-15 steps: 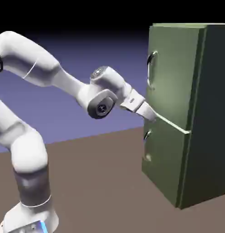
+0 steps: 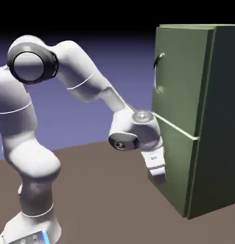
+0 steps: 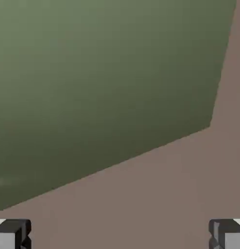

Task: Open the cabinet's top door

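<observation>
The olive-green cabinet [image 2: 205,119] stands at the exterior view's right, its darker side turned toward the right edge. Its top door [image 2: 183,76] is flush with the front, and the long bowed grey handle [image 2: 159,74] runs down its left edge. My gripper [image 2: 159,178] hangs well below that handle, pointing down in front of the lower door [image 2: 176,167], close to or touching it. In the hand view my gripper [image 3: 120,236] is open: the two tips sit far apart with nothing between them, and flat green cabinet wood [image 3: 102,82] fills the upper part.
The brown table [image 2: 105,190] runs under the arm and the cabinet, and shows in the hand view below the green panel's edge. The wrist hides the lower door's short handle. The arm's elbow and base take up the exterior view's left.
The hand has dropped from the seam between the two doors to the lower door and now points downward. The elbow has swung up and over. Both doors look unmoved.
</observation>
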You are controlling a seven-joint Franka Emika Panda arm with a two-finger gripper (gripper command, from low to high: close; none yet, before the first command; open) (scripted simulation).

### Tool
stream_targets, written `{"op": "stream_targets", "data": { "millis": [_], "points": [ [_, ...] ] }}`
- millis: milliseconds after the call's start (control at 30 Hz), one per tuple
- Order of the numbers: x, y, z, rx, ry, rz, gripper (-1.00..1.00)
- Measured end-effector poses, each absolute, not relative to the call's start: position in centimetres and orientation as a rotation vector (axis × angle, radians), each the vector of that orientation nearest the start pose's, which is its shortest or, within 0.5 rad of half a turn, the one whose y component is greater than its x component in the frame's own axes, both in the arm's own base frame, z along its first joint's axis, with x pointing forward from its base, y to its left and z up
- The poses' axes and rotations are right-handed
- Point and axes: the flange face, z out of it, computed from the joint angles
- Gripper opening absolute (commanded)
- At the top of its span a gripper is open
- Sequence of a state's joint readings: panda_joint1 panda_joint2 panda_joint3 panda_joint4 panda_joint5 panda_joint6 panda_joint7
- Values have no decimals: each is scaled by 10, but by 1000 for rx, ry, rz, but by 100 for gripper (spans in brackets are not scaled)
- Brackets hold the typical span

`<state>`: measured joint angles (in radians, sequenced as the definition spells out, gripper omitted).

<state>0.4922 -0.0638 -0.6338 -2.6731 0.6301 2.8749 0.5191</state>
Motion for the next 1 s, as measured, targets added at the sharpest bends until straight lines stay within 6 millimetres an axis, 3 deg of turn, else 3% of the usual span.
{"op": "stream_targets", "data": {
  "millis": [167,300,433,567,800,1000],
  "points": [
    [417,-123,241,-2193,1845,-176,0],
    [412,-148,228,-2116,1981,-178,0],
    [409,-174,228,-2032,2095,-237,0],
    [409,-200,244,-1928,2175,-347,0],
    [473,-252,373,-1653,2035,-764,0],
    [495,-291,501,-1416,1876,-1079,0]
  ]
}}
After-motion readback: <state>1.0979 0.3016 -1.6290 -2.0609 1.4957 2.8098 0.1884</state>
